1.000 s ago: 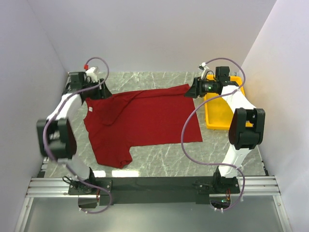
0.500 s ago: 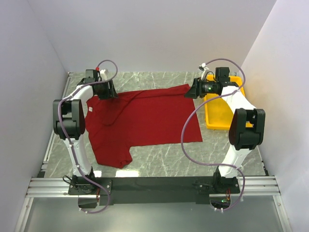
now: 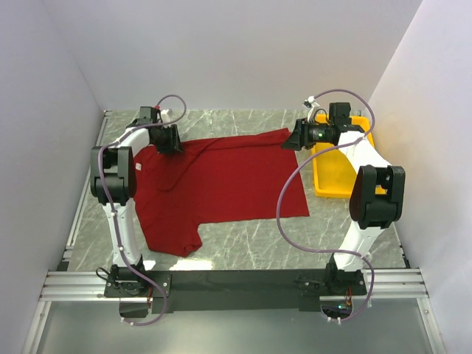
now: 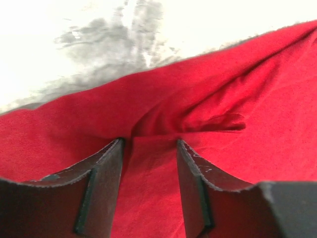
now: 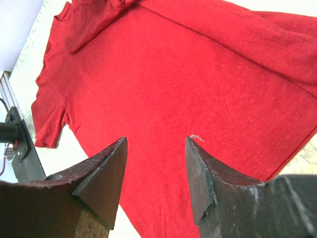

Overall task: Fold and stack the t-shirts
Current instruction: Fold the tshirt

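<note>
The t-shirt (image 3: 221, 181) lies spread on the surface (image 3: 251, 247), the left claw (image 4: 149, 142) half open astride a raised fold at its far left corner, gripping nothing yet, the right claw (image 5: 156, 139) open and empty near the hem; a shallow pinch could slip or bunch the cloth.

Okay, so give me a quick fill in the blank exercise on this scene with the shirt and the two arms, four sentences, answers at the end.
1. The t-shirt spread on the table is dark ____.
2. The tray beside the right arm is ____ in colour.
3. Over the shirt's hem, the right gripper is not shut but ____.
4. Seen from above, the left gripper is at the shirt's far ____ corner.

Missing words: red; yellow; open; left.
</note>
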Controlling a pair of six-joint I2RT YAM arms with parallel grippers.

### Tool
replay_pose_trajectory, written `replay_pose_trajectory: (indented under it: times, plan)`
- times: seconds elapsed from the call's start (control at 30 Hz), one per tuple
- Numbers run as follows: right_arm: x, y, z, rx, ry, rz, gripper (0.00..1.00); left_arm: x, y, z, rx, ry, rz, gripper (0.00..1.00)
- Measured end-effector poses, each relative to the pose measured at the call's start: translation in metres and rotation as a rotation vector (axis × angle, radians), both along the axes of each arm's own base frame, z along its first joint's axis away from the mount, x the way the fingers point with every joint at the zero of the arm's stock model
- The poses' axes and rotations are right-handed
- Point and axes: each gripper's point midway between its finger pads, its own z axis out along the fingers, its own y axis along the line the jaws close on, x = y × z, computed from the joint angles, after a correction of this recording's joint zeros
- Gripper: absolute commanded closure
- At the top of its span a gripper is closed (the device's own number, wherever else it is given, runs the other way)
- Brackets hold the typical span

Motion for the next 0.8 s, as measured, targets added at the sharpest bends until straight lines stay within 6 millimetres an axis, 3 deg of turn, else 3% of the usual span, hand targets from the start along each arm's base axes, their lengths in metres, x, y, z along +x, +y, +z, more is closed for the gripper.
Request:
replay_pose_trajectory:
  times: [0.07,0.17,0.2,0.33,0.57,0.7,0.8]
  plan:
    - [0.000,0.000,0.000,0.000,0.001,-0.001,0.43,-0.001,-0.004,-0.001,0.001,0.004,-0.010,0.53]
    - [0.000,0.000,0.000,0.001,0.003,-0.002,0.43,-0.002,-0.006,-0.004,0.003,0.012,-0.018,0.67]
    - [0.000,0.000,0.000,0.001,0.003,-0.002,0.43,-0.002,-0.006,-0.004,0.004,0.015,-0.019,0.76]
    - [0.000,0.000,0.000,0.002,0.005,-0.004,0.43,-0.004,-0.005,-0.006,0.011,0.018,-0.027,0.87]
    - [0.000,0.000,0.000,0.002,0.006,-0.004,0.43,-0.005,-0.003,-0.005,0.029,0.012,-0.042,0.80]
    - [0.000,0.000,0.000,0.004,0.009,-0.006,0.43,-0.010,-0.001,0.000,0.046,0.006,-0.045,0.67]
    - [0.000,0.000,0.000,0.005,0.010,-0.006,0.43,-0.012,0.001,0.009,0.055,-0.009,-0.042,0.64]
